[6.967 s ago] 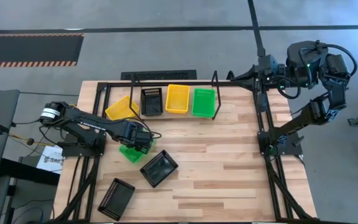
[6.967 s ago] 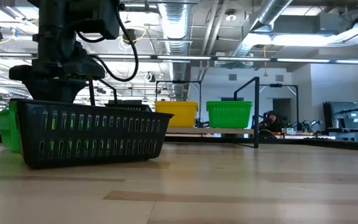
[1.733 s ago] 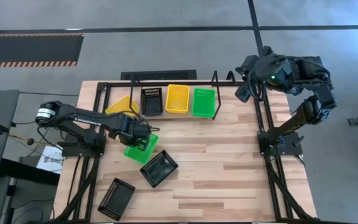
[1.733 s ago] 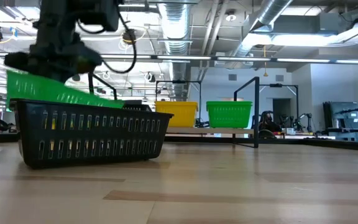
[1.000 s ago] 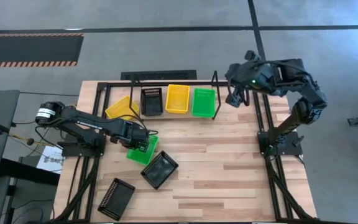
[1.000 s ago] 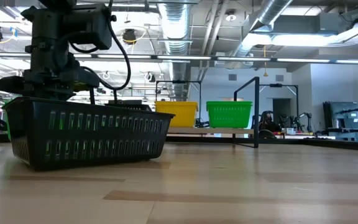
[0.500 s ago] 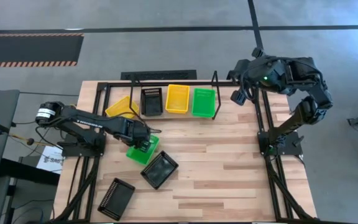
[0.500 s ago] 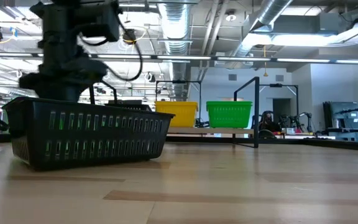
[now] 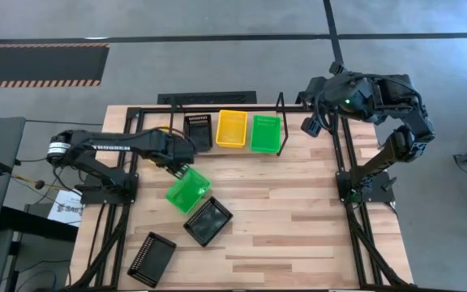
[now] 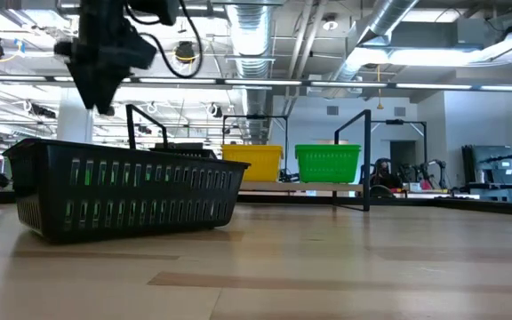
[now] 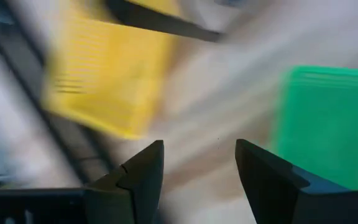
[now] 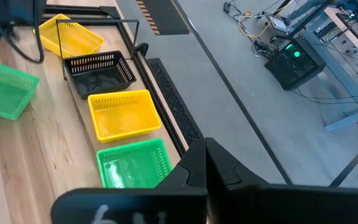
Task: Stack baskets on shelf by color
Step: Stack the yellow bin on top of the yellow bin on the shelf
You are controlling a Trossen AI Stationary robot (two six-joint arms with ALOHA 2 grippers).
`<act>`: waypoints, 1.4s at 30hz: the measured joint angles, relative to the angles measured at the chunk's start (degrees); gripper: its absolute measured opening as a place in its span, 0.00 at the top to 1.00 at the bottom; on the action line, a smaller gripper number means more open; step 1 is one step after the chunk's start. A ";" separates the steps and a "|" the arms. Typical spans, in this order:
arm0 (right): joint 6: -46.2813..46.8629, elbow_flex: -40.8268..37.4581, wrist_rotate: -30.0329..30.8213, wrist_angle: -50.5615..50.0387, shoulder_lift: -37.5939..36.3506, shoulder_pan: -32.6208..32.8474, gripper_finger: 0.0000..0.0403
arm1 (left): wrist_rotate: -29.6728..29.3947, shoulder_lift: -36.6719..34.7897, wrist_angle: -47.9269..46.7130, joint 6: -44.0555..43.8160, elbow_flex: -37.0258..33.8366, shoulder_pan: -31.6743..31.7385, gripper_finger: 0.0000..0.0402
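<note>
Loose bright green plastic mesh basket (image 9: 188, 189) sitting free on the wooden desk (image 9: 298, 219), just in front of the low black metal-tube shelf (image 9: 217, 122), skewed so its long axis runs diagonally to the shelf's front rail. Left gripper (image 9: 182, 169) lifting away past that basket's shelf-side corner, jaws spread apart with nothing between them, well above the desk. So, looking out from the jaws, basket lies immediately away from the shelf. Clearly the nearer arm for it. Right gripper (image 9: 308, 126) way off past the shelf's far end, jaws shut and empty, just waiting.

On the shelf: black, yellow and green baskets side by side, plus a tilted yellow one on the desk just past the left end. Two more black ones further out from the shelf than the green one.
</note>
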 joint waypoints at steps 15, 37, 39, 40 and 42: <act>1.51 0.00 0.02 -0.07 0.02 0.00 0.99 | -7.09 -5.68 -7.10 11.63 -0.71 15.43 0.53; 5.01 0.00 0.00 0.28 0.02 0.00 0.99 | 3.65 -19.84 14.55 24.04 -16.05 46.40 0.53; 5.20 0.00 0.00 0.28 0.02 0.00 0.99 | 6.01 -19.21 16.14 24.08 -16.05 49.32 0.53; 5.47 0.00 0.00 0.28 0.02 0.00 0.99 | 7.30 -18.92 17.16 24.48 -16.05 50.79 0.53; 5.88 0.00 0.00 0.28 0.02 0.00 0.99 | 9.97 -18.04 19.69 25.77 -16.05 53.51 0.53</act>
